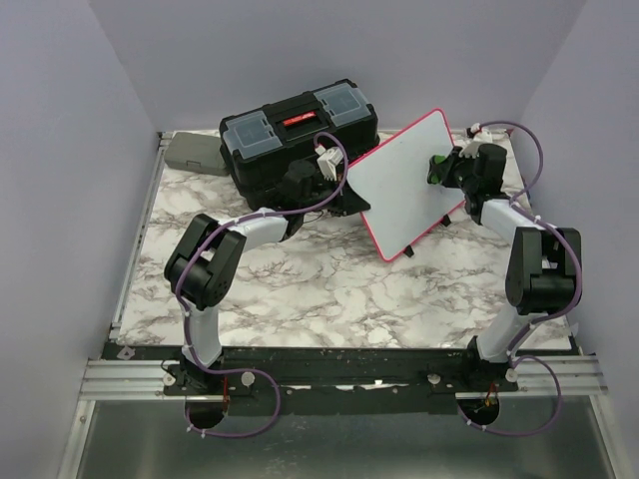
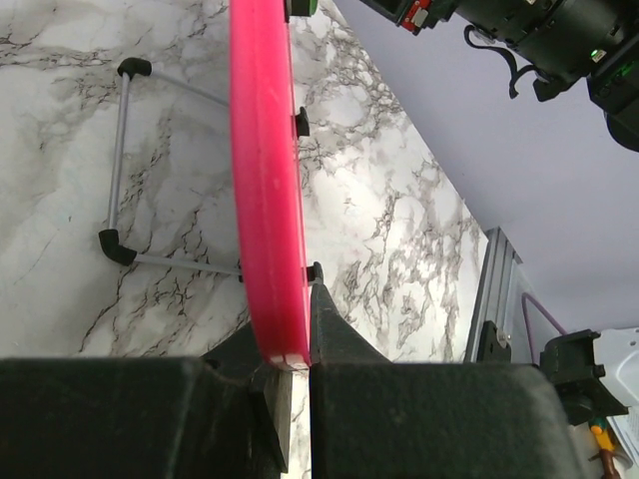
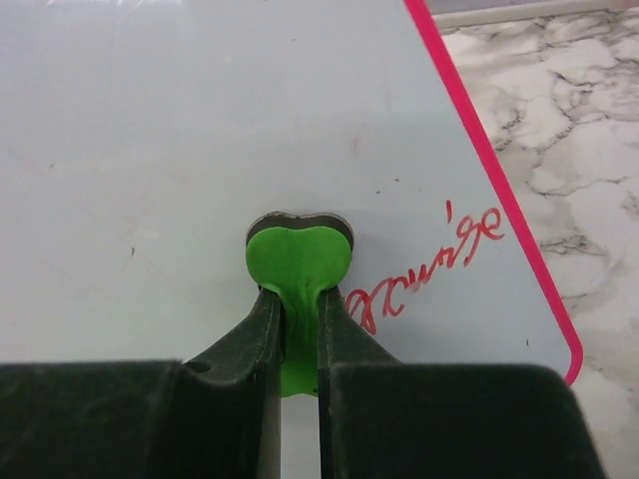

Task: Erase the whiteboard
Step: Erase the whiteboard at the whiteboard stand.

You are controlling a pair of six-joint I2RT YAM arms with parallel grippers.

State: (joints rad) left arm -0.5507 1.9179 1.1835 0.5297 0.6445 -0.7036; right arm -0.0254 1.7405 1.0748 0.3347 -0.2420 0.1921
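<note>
The whiteboard point(image 1: 404, 180) with its pink-red frame stands tilted on the marble table, leaning back toward the left. My left gripper point(image 1: 346, 192) is shut on the board's left edge; in the left wrist view the pink frame point(image 2: 264, 180) runs edge-on into that gripper point(image 2: 290, 344). My right gripper point(image 1: 446, 168) is shut on a green heart-shaped eraser point(image 3: 300, 257), whose dark pad presses flat against the white surface point(image 3: 150, 120). Red handwriting point(image 3: 429, 261) sits just right of the eraser, near the board's corner.
A black toolbox point(image 1: 300, 135) stands right behind the left gripper, and a small grey case point(image 1: 192, 153) lies at the back left. The board's wire stand with black feet point(image 2: 118, 165) rests on the table point(image 1: 329, 289). Purple walls close in on three sides.
</note>
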